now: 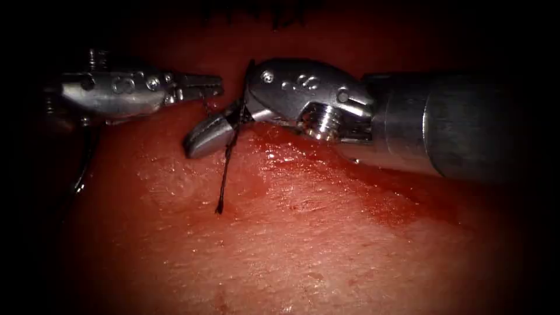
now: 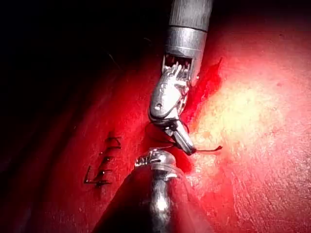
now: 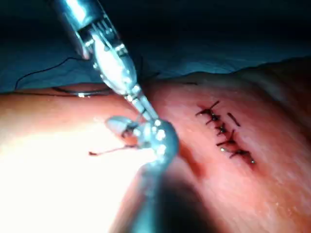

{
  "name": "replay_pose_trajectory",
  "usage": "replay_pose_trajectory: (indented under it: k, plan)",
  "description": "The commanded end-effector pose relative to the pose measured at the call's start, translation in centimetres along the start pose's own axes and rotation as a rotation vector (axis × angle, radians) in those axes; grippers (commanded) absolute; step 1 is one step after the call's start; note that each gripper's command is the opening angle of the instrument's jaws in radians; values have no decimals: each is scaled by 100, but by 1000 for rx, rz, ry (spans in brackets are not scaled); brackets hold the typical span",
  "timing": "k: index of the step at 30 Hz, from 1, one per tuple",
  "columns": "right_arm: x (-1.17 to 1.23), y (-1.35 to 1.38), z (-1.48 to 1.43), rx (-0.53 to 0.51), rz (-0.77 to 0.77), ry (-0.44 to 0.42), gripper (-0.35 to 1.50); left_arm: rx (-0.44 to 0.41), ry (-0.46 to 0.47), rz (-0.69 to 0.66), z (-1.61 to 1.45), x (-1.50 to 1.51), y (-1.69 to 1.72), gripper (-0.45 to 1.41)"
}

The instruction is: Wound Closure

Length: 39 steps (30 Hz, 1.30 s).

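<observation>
Endoscope view: right tool [image 1: 224, 125] grips thread [image 1: 226, 175]; left tool [image 1: 201, 86] jaws closed, empty. Right wrist view adds stitches [image 3: 224, 132].

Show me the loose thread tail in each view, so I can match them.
Endoscope view: the thread tail runs down from the right tool onto the tissue.
Left wrist view: the tail sticks out sideways from the right tool's tip.
Right wrist view: the tail lies on the tissue, reaching out from the right tool.
Shared landmark: the right tool's tip, where the tail starts.
</observation>
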Motion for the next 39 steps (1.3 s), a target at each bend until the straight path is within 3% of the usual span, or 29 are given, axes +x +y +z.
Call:
replay_pose_trajectory:
  k: [1, 3, 8, 16, 20, 30, 39]
  plan:
    - [-1, 4, 6, 13, -5, -17, 0, 0, 1, 2, 7, 1, 0, -45]
    - [0, 2, 9, 30, -8, -43, 15, -1, 1, 2, 7, 0, -1, -45]
    - [2, 0, 12, 80, -23, -133, 29, -1, 1, 2, 6, 0, -1, -45]
    - [1, 1, 9, 124, -50, -197, 62, -5, 2, 4, 1, -2, -3, -45]
    - [-1, 3, 7, 129, -56, -238, 71, -3, 0, 6, -3, -5, -3, -45]
    - [-16, 8, 11, 140, -111, -319, 59, -1, -1, 9, -6, -8, -4, -45]
    - [-28, 7, 26, 158, -176, -384, 19, -1, -1, 8, -6, -8, -4, -45]
